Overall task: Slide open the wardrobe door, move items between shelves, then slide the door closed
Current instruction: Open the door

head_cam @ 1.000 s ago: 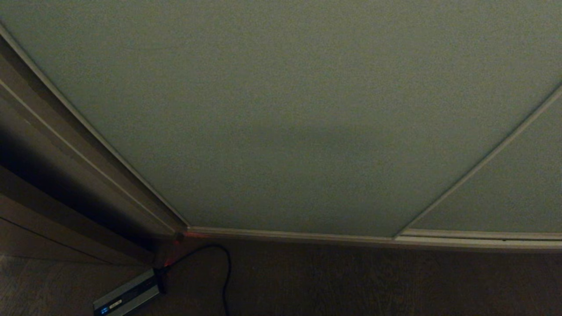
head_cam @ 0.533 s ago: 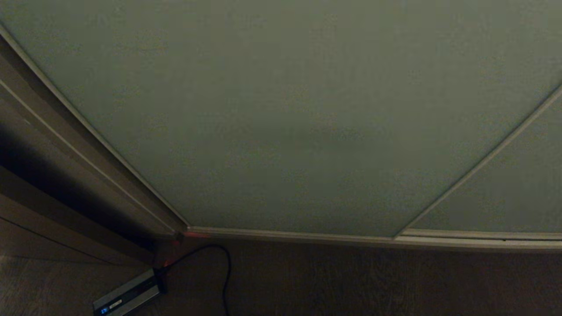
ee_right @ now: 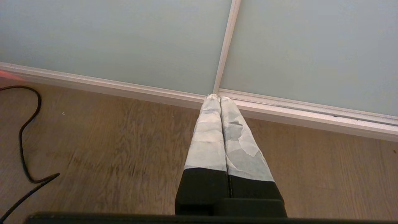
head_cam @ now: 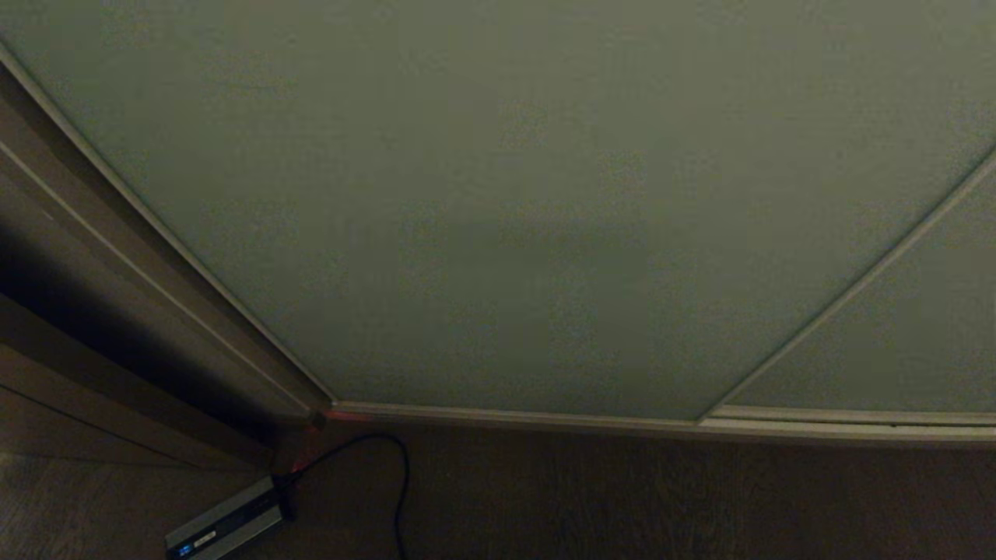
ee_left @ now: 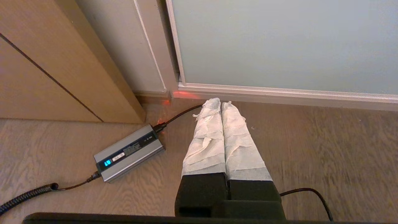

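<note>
Nothing has changed over the last second: the sliding wardrobe door is fully closed, so the shelves and the cushion behind it are hidden. The left pincer and right pincer hang near the door's bottom rail, both pressed together and empty. Opening has not begun

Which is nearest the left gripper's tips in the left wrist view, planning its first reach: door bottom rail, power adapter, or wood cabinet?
From the left gripper:
1. Door bottom rail, just beyond the tips.
2. Power adapter, on the floor beside the fingers.
3. Wood cabinet, beyond the adapter.
</note>
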Tool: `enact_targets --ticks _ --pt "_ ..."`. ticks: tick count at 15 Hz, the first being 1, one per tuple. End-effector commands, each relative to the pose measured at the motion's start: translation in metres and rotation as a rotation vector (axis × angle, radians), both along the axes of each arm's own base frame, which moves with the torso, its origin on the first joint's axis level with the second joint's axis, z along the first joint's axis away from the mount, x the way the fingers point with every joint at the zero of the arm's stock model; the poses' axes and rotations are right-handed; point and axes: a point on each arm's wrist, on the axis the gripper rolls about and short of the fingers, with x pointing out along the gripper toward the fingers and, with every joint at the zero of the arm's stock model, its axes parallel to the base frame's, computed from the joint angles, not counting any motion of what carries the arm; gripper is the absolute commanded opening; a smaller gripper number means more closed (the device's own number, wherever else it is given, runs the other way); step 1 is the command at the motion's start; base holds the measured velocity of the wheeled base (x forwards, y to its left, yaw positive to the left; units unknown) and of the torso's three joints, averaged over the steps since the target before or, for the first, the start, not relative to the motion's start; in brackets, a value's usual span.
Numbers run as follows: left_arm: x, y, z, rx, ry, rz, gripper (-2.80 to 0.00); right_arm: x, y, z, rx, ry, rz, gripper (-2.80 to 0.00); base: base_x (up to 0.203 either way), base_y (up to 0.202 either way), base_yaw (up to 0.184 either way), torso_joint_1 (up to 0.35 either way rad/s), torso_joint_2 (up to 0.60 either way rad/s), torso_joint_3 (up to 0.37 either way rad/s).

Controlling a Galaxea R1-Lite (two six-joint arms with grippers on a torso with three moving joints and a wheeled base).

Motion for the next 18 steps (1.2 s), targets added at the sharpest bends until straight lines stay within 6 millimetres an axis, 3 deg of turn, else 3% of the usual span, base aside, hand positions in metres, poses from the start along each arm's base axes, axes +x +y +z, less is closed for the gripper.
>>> enact_targets --ticks 1,18 --pt "0.0001 0.0000 0.0001 0.000 0.001 0.000 -2.80 0.0002 0.0000 -0.0008 0.000 0.003 0.001 -2.80 0.000 0.000 0.000 0.000 0.00 0.000" --pt "0.0001 0.0000 0.0001 0.000 0.001 0.000 -2.80 0.0002 0.0000 -0.0008 0.000 0.003 0.001 -2.80 0.000 0.000 0.000 0.000 0.00 0.000"
